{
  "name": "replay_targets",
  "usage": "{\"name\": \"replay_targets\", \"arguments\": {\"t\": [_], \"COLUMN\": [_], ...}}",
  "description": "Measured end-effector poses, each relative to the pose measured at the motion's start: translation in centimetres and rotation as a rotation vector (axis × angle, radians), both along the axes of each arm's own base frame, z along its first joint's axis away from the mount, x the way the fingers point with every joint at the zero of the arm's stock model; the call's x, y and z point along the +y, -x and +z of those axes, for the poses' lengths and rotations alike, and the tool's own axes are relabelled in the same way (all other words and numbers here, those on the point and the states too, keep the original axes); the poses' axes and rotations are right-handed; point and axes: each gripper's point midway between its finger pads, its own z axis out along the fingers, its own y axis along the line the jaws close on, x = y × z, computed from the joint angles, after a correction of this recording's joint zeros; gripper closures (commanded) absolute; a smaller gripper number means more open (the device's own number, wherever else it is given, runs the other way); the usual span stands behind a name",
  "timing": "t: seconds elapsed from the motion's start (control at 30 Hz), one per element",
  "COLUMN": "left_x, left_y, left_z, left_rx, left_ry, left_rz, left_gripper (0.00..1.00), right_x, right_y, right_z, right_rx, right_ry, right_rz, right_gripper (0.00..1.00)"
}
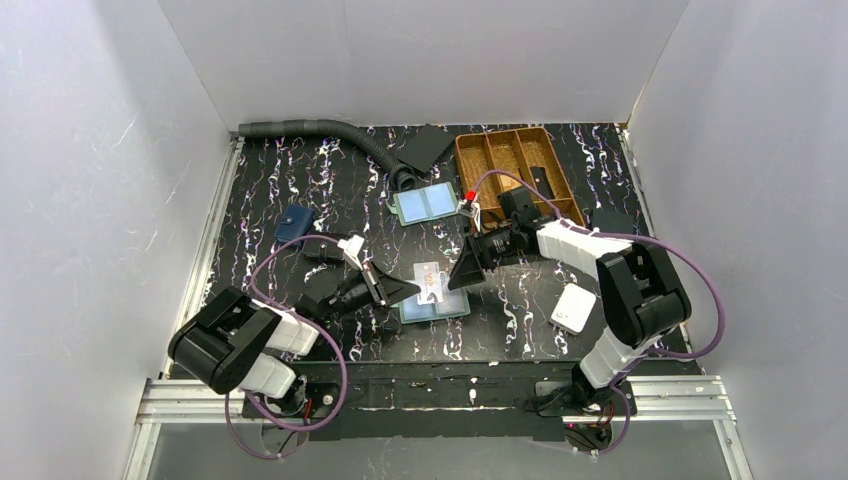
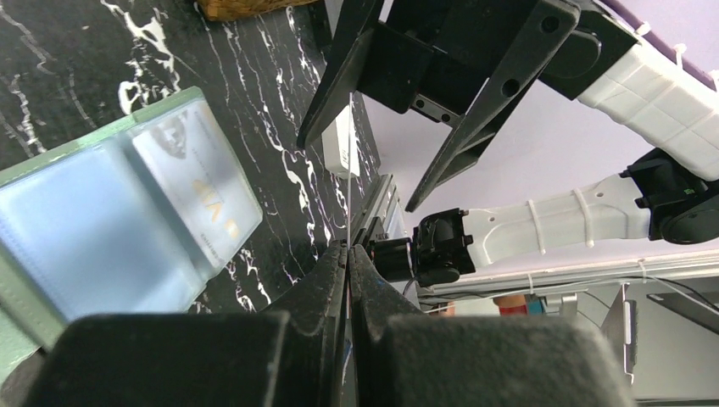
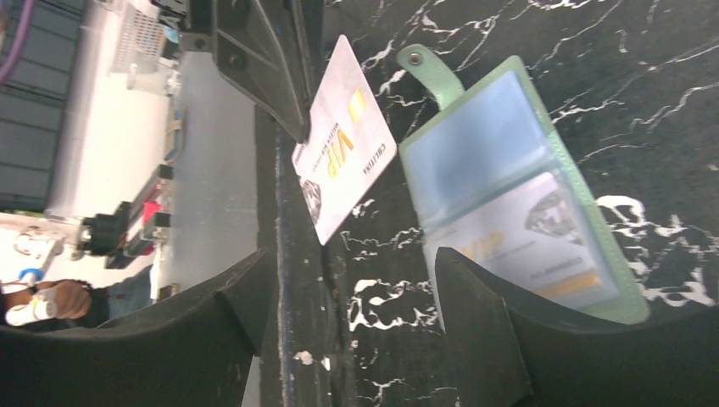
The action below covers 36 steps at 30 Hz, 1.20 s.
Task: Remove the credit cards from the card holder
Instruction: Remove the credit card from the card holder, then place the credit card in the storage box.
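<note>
The teal-green-edged card holder point(image 1: 447, 309) lies open on the black table between the two arms. In the right wrist view the holder point(image 3: 492, 144) shows its tab and a pale whitish credit card point(image 3: 530, 242) still in its lower pocket. My left gripper point(image 1: 410, 289) is shut on a second pale credit card point(image 3: 343, 161), held up above the table beside the holder. That card shows edge-on in the left wrist view point(image 2: 349, 170). My right gripper point(image 1: 463, 270) is open and empty, facing the held card from the right, a short way off.
A second holder with two pale-blue panels point(image 1: 425, 205) lies behind. A wooden divided tray point(image 1: 515, 165) stands at the back right. There is a white box point(image 1: 574, 307) at the right, a blue pouch point(image 1: 293, 224) at the left and a grey hose point(image 1: 310, 128) at the back.
</note>
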Motion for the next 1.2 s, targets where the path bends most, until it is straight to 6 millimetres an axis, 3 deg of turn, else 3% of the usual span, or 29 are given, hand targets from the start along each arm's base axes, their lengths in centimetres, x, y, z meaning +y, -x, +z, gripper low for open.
{"name": "replay_targets", "arguments": {"t": [0.3, 0.43, 0.73, 0.87, 1.0, 1.2], "left_x": [-1.9, -2.3, -2.5, -2.5, -2.5, -2.2], "left_y": [-0.1, -0.1, -0.2, -0.3, -0.3, -0.2], "left_z": [1.6, 1.7, 1.5, 1.4, 1.0, 0.2], "left_rx": [-0.062, -0.072, -0.065, -0.064, -0.046, 0.001], "left_ry": [0.007, 0.006, -0.004, -0.009, -0.024, -0.067], "left_rz": [-0.02, -0.019, -0.014, -0.01, -0.009, 0.003], "left_gripper": [1.0, 1.0, 1.0, 1.0, 0.78, 0.56], "right_x": [0.6, 0.9, 1.2, 1.2, 1.0, 0.7], "right_y": [0.3, 0.2, 0.3, 0.4, 0.5, 0.3], "right_z": [1.0, 1.5, 2.5, 2.8, 2.4, 2.4], "right_rx": [0.097, 0.12, 0.157, 0.166, 0.162, 0.112], "right_ry": [-0.061, -0.084, -0.124, -0.133, -0.131, -0.115], "right_rz": [-0.031, -0.042, -0.032, -0.02, -0.011, 0.012], "right_gripper": [0.27, 0.43, 0.94, 0.99, 0.99, 0.99]}}
